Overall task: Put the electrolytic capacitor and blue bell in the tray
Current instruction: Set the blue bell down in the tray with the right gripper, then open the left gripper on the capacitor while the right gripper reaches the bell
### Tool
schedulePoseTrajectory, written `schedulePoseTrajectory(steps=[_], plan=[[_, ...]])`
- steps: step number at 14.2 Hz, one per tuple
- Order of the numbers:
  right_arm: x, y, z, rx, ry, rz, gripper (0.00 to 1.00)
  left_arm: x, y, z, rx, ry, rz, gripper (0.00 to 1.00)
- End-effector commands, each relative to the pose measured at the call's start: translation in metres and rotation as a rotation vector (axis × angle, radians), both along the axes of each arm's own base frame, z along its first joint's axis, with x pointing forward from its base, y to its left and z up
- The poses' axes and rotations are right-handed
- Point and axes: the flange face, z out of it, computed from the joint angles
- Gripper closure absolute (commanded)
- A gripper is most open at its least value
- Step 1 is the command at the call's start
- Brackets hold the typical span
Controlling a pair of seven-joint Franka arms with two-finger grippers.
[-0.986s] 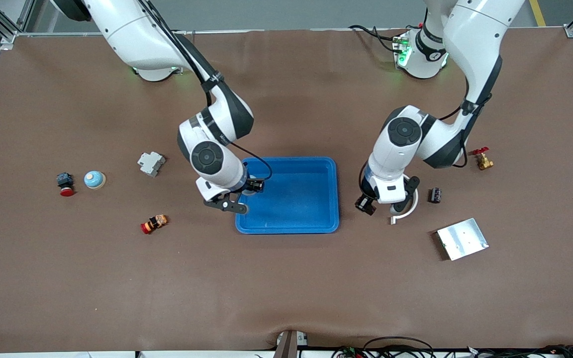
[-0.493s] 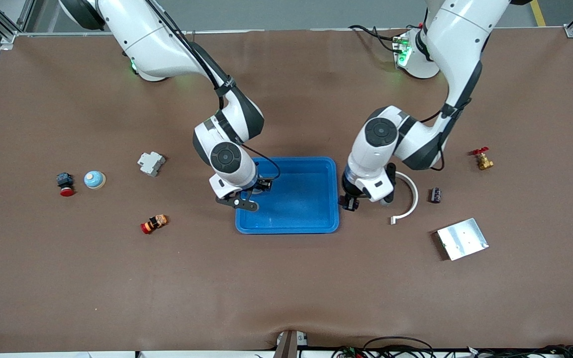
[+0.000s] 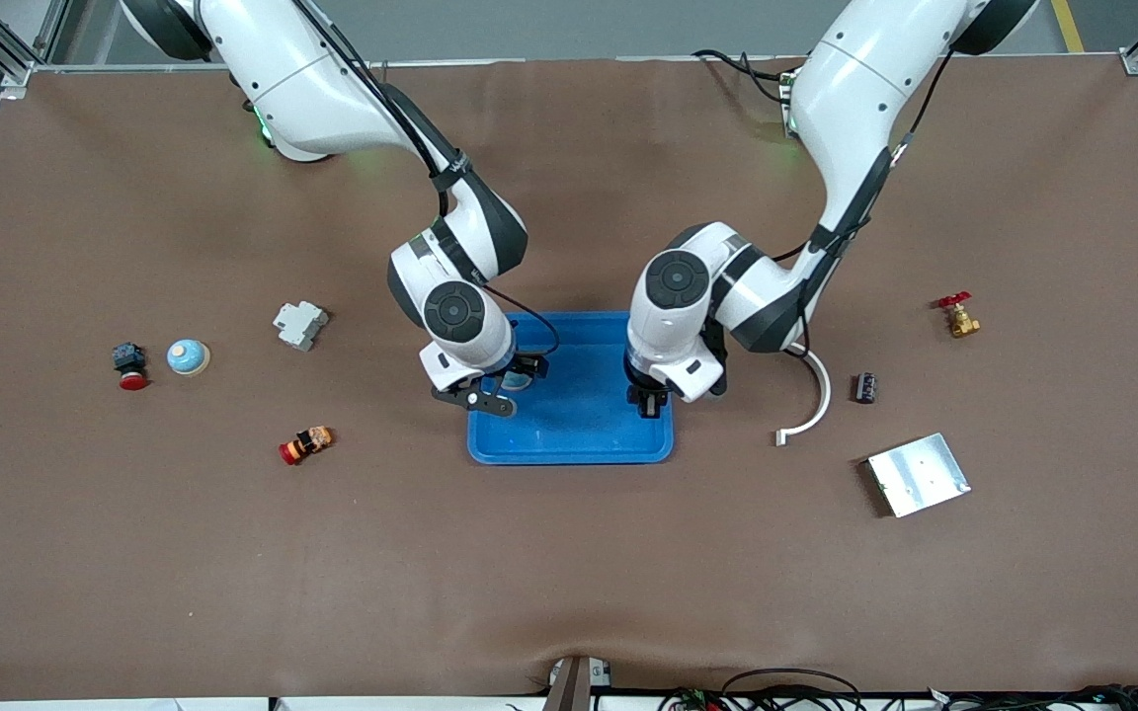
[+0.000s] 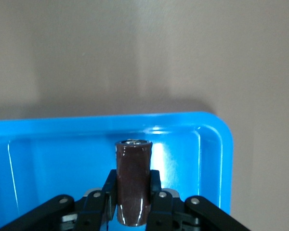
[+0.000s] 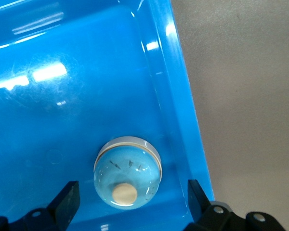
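Note:
The blue tray (image 3: 589,434) lies mid-table. The blue bell (image 5: 127,173), a pale blue dome with a cream button, rests on the tray floor (image 5: 62,110) near the rim at the right arm's end. My right gripper (image 5: 131,201) hangs open just above it, one finger on each side and neither touching; in the front view it (image 3: 510,383) is over that end of the tray. My left gripper (image 4: 133,186) is shut on the electrolytic capacitor (image 4: 133,163), a dark brown cylinder held above the tray floor. It (image 3: 648,403) is over the tray's end toward the left arm.
Toward the right arm's end lie a second blue bell (image 3: 188,356), a red push button (image 3: 129,367), a grey breaker (image 3: 300,324) and a red-orange part (image 3: 305,444). Toward the left arm's end lie a white curved piece (image 3: 811,405), a small dark part (image 3: 863,387), a silver plate (image 3: 918,474) and a brass valve (image 3: 959,318).
My right gripper opened and let the bell go in the tray. My left arm carried the capacitor from over the table beside the tray to over the tray.

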Motion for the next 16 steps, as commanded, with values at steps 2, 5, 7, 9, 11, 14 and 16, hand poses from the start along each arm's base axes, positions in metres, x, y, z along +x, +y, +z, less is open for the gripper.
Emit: schedulePoseTrajectory(steps=[2, 5, 7, 9, 11, 14, 16], plan=[[0.011, -0.018, 0.01, -0.022, 0.0, -0.026, 0.0, 0.005, -0.019, -0.007, 0.058, -0.006, 0.049, 1.0], [0.041, -0.078, 0.035, -0.018, 0.008, -0.042, 0.0, 0.008, -0.027, -0.014, 0.089, 0.009, 0.075, 1.0], [0.056, -0.129, 0.042, -0.01, 0.013, -0.036, 0.0, 0.005, -0.031, -0.023, 0.094, 0.015, 0.077, 1.0], [0.068, -0.19, 0.053, 0.003, 0.017, -0.004, 0.0, 0.006, -0.033, -0.032, 0.11, 0.007, 0.077, 1.0], [0.077, -0.257, 0.06, 0.015, 0.079, 0.038, 0.0, 0.008, -0.036, -0.038, 0.12, -0.002, 0.076, 1.0], [0.075, -0.341, 0.08, 0.028, 0.161, 0.136, 0.0, 0.01, -0.035, -0.045, 0.128, -0.003, 0.075, 1.0], [0.073, -0.392, 0.076, 0.048, 0.17, 0.207, 0.0, 0.009, -0.035, -0.046, 0.129, -0.001, 0.073, 1.0]])
